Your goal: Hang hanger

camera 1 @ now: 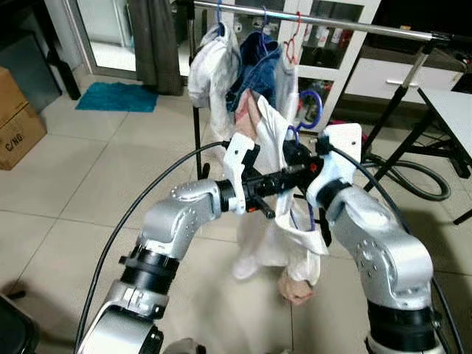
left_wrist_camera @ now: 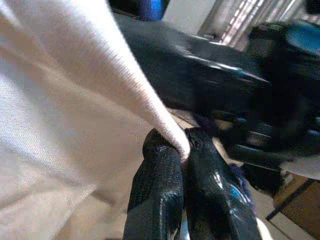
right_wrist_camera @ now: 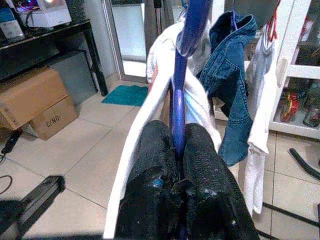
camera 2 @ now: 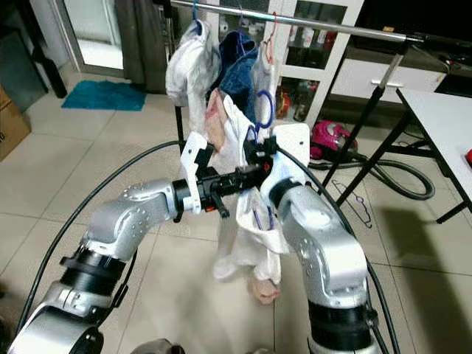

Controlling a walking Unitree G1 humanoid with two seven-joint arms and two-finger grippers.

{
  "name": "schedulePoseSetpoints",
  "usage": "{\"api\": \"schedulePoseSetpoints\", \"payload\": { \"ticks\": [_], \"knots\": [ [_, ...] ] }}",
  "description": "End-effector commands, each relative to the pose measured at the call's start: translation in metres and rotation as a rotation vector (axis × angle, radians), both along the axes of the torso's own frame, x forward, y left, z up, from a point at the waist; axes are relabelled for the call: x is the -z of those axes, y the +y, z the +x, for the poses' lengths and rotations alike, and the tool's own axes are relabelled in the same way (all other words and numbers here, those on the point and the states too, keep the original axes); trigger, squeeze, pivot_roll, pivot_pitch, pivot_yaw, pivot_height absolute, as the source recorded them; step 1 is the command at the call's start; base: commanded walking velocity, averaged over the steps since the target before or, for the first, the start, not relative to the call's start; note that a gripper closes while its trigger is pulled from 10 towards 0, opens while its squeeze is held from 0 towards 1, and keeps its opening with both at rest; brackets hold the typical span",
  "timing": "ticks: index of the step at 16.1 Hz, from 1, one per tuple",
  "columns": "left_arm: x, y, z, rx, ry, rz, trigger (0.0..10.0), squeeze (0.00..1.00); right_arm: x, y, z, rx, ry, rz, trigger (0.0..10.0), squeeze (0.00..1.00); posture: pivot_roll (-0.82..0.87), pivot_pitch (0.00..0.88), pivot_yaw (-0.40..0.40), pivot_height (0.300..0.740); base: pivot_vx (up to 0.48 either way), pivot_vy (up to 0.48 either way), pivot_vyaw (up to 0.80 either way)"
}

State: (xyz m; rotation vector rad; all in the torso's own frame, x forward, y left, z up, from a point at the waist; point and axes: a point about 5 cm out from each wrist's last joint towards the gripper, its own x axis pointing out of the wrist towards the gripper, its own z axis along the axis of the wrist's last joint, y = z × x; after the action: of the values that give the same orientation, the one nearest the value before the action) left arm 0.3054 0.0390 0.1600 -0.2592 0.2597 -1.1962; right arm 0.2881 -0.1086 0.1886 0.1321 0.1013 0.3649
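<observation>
A blue plastic hanger [camera 1: 313,109] carries a white garment [camera 1: 273,214] that hangs in front of me, below the clothes rail [camera 1: 346,24]. My right gripper [right_wrist_camera: 175,150] is shut on the hanger's blue neck [right_wrist_camera: 178,107], just under the hook. My left gripper [left_wrist_camera: 182,150] is shut on a fold of the white garment [left_wrist_camera: 75,115]; in the eye views it [camera 1: 284,178] reaches in from the left, close to the right wrist. The hook sits lower than the rail and apart from it.
On the rail hang a white garment [camera 1: 210,66], a denim jacket [camera 1: 258,70] and a light shirt on a red hanger [camera 1: 293,44]. A cardboard box [camera 1: 16,122] and teal mat [camera 1: 118,96] lie left. A white table [camera 1: 451,110], black hose [camera 1: 413,177] and cabinet [camera 1: 332,51] stand right.
</observation>
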Motion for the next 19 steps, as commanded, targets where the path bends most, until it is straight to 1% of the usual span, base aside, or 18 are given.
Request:
{"api": "schedulePoseSetpoints", "payload": {
  "ticks": [1, 2, 4, 5, 6, 7, 8, 9, 10, 11, 13, 14, 15, 16, 17, 18, 19],
  "knots": [
    [-0.003, -0.012, -0.016, 0.126, 0.000, -0.021, 0.0, 0.00, -0.011, -0.002, 0.005, 0.022, -0.031, 0.028, 10.0, 0.00, 0.00, 0.000, -0.039, 0.740, 0.000, 0.000, 0.00],
    [-0.010, -0.012, -0.020, 0.157, -0.009, -0.062, 0.0, 0.00, -0.011, -0.005, 0.008, 0.044, -0.026, 0.035, 10.0, 0.00, 0.00, 0.000, -0.038, 0.740, 0.000, 0.000, 0.00],
    [-0.016, -0.010, -0.022, 0.161, -0.009, -0.100, 0.0, 0.00, -0.010, -0.008, 0.010, 0.059, -0.019, 0.040, 10.0, 0.00, -0.01, 0.000, -0.034, 0.740, 0.000, 0.000, 0.00],
    [-0.028, -0.006, -0.022, 0.150, -0.008, -0.186, 0.0, 0.00, -0.007, -0.009, 0.013, 0.058, -0.010, 0.028, 10.0, 0.00, 0.00, 0.000, -0.034, 0.740, 0.000, 0.000, 0.00],
    [-0.038, 0.000, -0.019, 0.127, -0.010, -0.260, 0.0, 0.00, -0.003, -0.010, 0.016, 0.051, -0.005, -0.008, 10.0, 0.00, 0.00, 0.000, -0.035, 0.740, 0.000, 0.000, 0.00],
    [-0.041, 0.008, -0.014, 0.073, -0.020, -0.262, 0.0, 0.00, 0.000, -0.010, 0.017, 0.047, 0.000, -0.031, 10.0, 0.00, 0.00, 0.000, -0.038, 0.740, 0.000, 0.000, 0.00],
    [-0.040, 0.014, -0.009, 0.019, -0.036, -0.230, 0.0, 0.00, 0.002, -0.011, 0.017, 0.046, 0.005, -0.031, 10.0, 0.00, 0.00, 0.000, -0.038, 0.740, 0.000, 0.000, 0.00],
    [-0.035, 0.027, 0.000, -0.082, -0.072, -0.137, 0.0, 0.00, 0.003, -0.012, 0.016, 0.040, 0.005, -0.049, 10.0, 0.00, 0.00, 0.000, -0.041, 0.740, 0.000, 0.000, 0.00],
    [-0.033, 0.037, 0.007, -0.155, -0.091, -0.082, 0.0, 0.00, 0.004, -0.013, 0.015, 0.036, 0.005, -0.061, 10.0, 0.00, 0.00, 0.000, -0.043, 0.740, 0.000, 0.000, 0.00],
    [-0.034, 0.053, 0.018, -0.270, -0.115, -0.028, 0.0, 0.00, 0.005, -0.015, 0.015, 0.031, 0.004, -0.073, 10.0, 0.00, 0.00, 0.000, -0.046, 0.740, 0.000, 0.000, 0.00],
    [-0.042, 0.070, 0.028, -0.367, -0.149, -0.008, 0.0, 0.00, 0.005, -0.016, 0.016, 0.027, 0.002, -0.075, 10.0, 0.00, 0.01, 0.000, -0.048, 0.740, 0.000, 0.000, 0.00],
    [-0.042, 0.071, 0.028, -0.366, -0.168, 0.031, 0.0, 0.00, 0.005, -0.016, 0.016, 0.022, -0.001, -0.072, 10.0, 0.00, 0.01, 0.000, -0.049, 0.740, 0.000, 0.000, 0.00],
    [-0.041, 0.070, 0.028, -0.361, -0.175, 0.048, 0.0, 0.00, 0.005, -0.015, 0.016, 0.018, -0.002, -0.069, 10.0, 0.00, 0.01, 0.000, -0.050, 0.740, 0.000, 0.000, 0.00],
    [-0.038, 0.067, 0.026, -0.340, -0.180, 0.077, 0.0, 0.00, 0.004, -0.014, 0.016, 0.013, -0.002, -0.060, 10.0, 0.00, 0.01, 0.000, -0.049, 0.740, 0.000, 0.000, 0.00],
    [-0.031, 0.059, 0.022, -0.305, -0.169, 0.103, 0.7, 0.00, 0.003, -0.014, 0.016, 0.012, 0.000, -0.040, 10.0, 0.00, 0.00, 0.000, -0.047, 0.740, 0.000, 0.000, 0.00],
    [-0.027, 0.047, 0.016, -0.249, -0.153, 0.105, 10.0, 0.20, 0.002, -0.013, 0.017, 0.014, 0.000, -0.026, 10.0, 0.00, 0.00, 0.000, -0.045, 0.740, 0.000, 0.000, 0.00],
    [-0.026, 0.040, 0.012, -0.203, -0.141, 0.081, 10.0, 1.00, 0.002, -0.013, 0.017, 0.016, -0.001, -0.023, 10.0, 0.00, 0.00, 0.000, -0.045, 0.740, 0.000, 0.000, 0.00]
  ]
}}
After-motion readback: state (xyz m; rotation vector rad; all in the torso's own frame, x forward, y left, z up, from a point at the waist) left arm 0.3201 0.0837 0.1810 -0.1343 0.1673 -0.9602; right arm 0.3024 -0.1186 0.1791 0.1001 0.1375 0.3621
